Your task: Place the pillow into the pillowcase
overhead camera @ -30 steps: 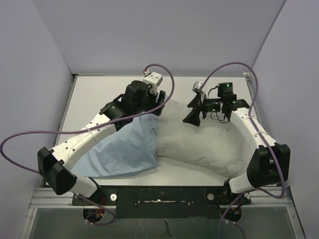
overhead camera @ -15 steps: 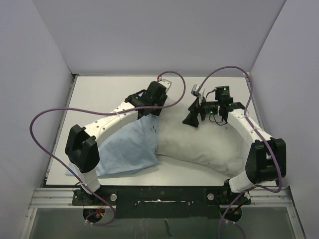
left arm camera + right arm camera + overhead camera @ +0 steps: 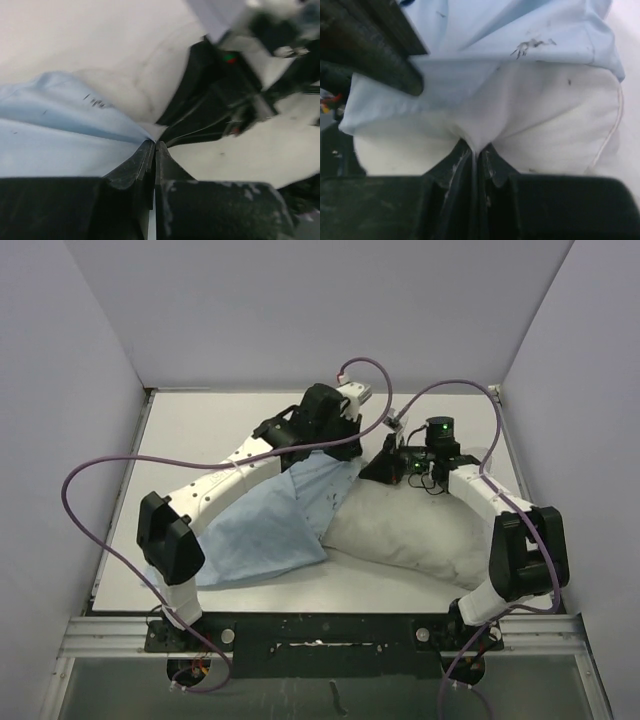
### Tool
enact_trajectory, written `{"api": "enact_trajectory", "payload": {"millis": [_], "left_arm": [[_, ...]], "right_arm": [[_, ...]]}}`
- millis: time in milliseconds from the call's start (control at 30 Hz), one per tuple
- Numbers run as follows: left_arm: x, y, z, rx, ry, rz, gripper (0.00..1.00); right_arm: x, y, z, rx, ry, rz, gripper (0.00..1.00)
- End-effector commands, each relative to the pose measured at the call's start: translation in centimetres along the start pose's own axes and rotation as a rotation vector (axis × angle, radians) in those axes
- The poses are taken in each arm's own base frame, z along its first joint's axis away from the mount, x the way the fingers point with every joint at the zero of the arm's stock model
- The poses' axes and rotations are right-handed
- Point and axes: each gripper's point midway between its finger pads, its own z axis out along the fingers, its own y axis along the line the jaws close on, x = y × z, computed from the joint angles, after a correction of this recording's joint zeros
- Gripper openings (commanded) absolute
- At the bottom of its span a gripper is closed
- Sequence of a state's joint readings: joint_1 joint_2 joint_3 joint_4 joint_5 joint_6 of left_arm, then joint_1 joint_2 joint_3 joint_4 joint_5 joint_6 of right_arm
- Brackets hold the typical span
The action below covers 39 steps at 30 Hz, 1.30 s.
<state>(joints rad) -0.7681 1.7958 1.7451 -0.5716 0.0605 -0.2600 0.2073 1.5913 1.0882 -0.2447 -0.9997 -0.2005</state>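
Blue pillowcase edge in left claw

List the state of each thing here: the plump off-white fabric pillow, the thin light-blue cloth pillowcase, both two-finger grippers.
plump off-white fabric pillow: lying on the table, mostly uncovered, its left end under the pillowcase's edge.
thin light-blue cloth pillowcase: wrinkled, mostly flat, one corner pulled over the pillow's end.
left gripper: shut on the pillowcase's edge.
right gripper: shut, pinching pale fabric, apparently the pillow.
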Motion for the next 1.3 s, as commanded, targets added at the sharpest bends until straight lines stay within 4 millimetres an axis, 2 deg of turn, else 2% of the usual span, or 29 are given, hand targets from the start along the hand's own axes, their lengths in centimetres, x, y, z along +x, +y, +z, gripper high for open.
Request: {"api": "enact_trajectory", "payload": {"millis": [0, 33, 100, 167, 233, 300, 367, 400, 467, 533, 600, 667, 733, 800, 867, 967, 1167, 1200, 1267], "left_arm": [[-6.0, -14.7, -1.8, 0.549, -0.167, -0.027, 0.0], [-5.8, -15.7, -1.6, 0.583, -0.163, -0.037, 0.0], [-5.0, -16.3, -0.7, 0.61, -0.167, -0.07, 0.0], [-3.4, -14.3, 1.3, 0.542, -0.15, -0.112, 0.0], [-2.1, -11.0, 3.1, 0.437, -0.135, -0.165, 0.2], [-1.7, -8.1, 3.6, 0.348, -0.134, -0.178, 0.37], [-2.8, -6.2, 2.1, 0.264, -0.182, -0.141, 0.58], [-4.1, -5.7, 0.2, 0.233, -0.239, -0.098, 0.7], [-4.9, -4.4, -2.7, 0.168, -0.308, -0.019, 0.84], [-4.9, -2.6, -5.5, 0.092, -0.347, 0.046, 0.92], [-3.8, 0.4, -7.8, -0.05, -0.337, 0.086, 0.94], [-1.3, 4.8, -9.2, -0.248, -0.259, 0.103, 0.93], [1.7, 8.7, -9.9, -0.373, -0.15, 0.071, 0.92], [4.1, 10.6, -9.9, -0.43, -0.073, 0.024, 0.91], [5.7, 11.2, -9.1, -0.436, -0.039, 0.008, 0.91], [6.7, 10.8, -6.9, -0.38, -0.033, -0.017, 0.89], [6.5, 9.8, -3.9, -0.288, -0.042, -0.094, 0.84], [6.6, 9.9, -3.6, -0.29, -0.037, -0.098, 0.81], [6.8, 10.4, -3.4, -0.305, -0.023, -0.104, 0.68]], "right_arm": [[-7.6, 4.9, -4.6, -0.141, -0.346, -0.044, 0.0], [-8.0, 4.5, -5.8, -0.102, -0.387, -0.066, 0.0], [-7.7, 3.0, -7.3, -0.016, -0.403, -0.069, 0.0], [-6.3, 0.9, -7.3, 0.049, -0.352, -0.055, 0.0], [-4.4, -0.9, -6.6, 0.086, -0.277, -0.051, 0.04], [-3.1, -1.8, -6.3, 0.08, -0.22, -0.055, 0.13], [-2.9, -1.6, -6.4, 0.066, -0.184, -0.091, 0.23], [-3.1, -1.3, -6.7, 0.06, -0.181, -0.118, 0.31], [-3.6, -0.5, -7.3, 0.063, -0.18, -0.187, 0.45], [-3.8, -0.1, -7.8, 0.086, -0.175, -0.247, 0.57], [-4.1, 0.1, -8.5, 0.106, -0.175, -0.289, 0.65], [-4.2, 0.2, -8.8, 0.112, -0.175, -0.308, 0.7], [-4.1, 0.2, -8.7, 0.103, -0.174, -0.306, 0.71], [-3.9, 0.2, -8.5, 0.091, -0.172, -0.295, 0.72], [-3.8, 0.0, -8.4, 0.088, -0.168, -0.291, 0.72], [-3.7, 0.0, -8.5, 0.09, -0.167, -0.289, 0.72], [-3.4, 0.0, -8.4, 0.088, -0.165, -0.285, 0.73], [-3.4, 0.0, -8.4, 0.086, -0.165, -0.283, 0.73], [-3.3, 0.0, -8.3, 0.082, -0.164, -0.28, 0.73]]}}
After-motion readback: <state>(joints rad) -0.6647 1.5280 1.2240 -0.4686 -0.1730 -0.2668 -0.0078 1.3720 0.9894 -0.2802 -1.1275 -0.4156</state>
